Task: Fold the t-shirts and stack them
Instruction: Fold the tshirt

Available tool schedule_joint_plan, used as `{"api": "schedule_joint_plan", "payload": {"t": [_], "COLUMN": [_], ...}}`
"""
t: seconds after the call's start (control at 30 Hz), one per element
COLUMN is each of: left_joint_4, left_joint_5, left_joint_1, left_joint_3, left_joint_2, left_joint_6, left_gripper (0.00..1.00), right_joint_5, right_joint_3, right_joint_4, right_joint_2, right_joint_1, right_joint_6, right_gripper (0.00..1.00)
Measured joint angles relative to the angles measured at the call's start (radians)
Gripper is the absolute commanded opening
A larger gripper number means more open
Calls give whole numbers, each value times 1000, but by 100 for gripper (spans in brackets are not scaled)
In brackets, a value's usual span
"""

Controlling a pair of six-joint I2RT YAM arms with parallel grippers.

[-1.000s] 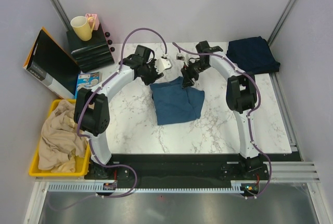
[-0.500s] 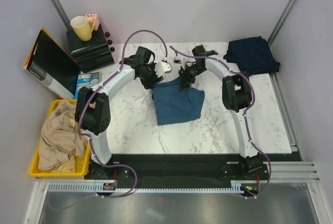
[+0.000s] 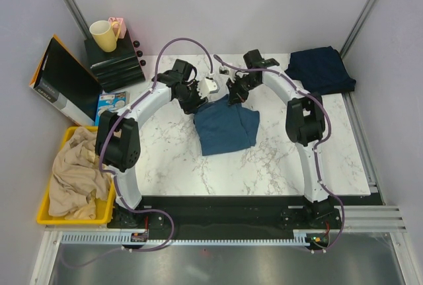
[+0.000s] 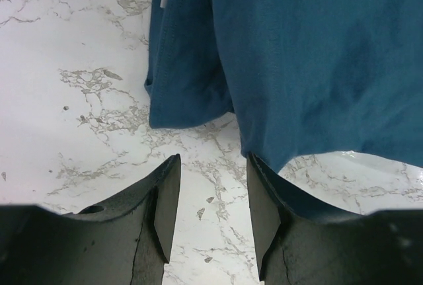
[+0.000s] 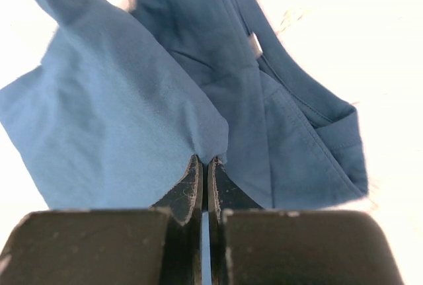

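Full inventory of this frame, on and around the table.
steel-blue t-shirt: 1, medium blue, table centre
navy t-shirt: 1, dark navy, far right corner
mug: 1, pale yellow, atop black stack
black stack: 1, black, far left corner
flat box: 1, black-orange, left wall
packet: 1, blue-white, table's left edge
bin: 1, yellow, near left, off table
cloth heap: 1, beige, in bin
table: 1, white marble, centre
left claw: 1, black, open at shirt's far-left corner
right claw: 1, black, shut on steel-blue t-shirt
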Motion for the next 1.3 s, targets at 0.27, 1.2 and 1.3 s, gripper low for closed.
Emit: {"api": "schedule_joint_plan", "payload": {"t": [0.27, 1.2, 1.3], "left_joint_4": [0, 16, 17], "left_joint_5": [18, 18, 18], "left_joint_1": [-2, -2, -2], "left_joint_3": [0, 3, 3], "left_joint_2": [0, 13, 13], "left_joint_6": [0, -1, -1], "left_gripper": [52, 52, 52], "right_joint_5": [60, 437, 474], "right_joint_3": [-62, -216, -216], "right_joint_4": [78, 401, 426], "right_joint_2": [-172, -172, -148], "right_joint_1": [1, 1, 1], "right_joint_6": [27, 138, 148], "right_gripper": [0, 0, 0]}}
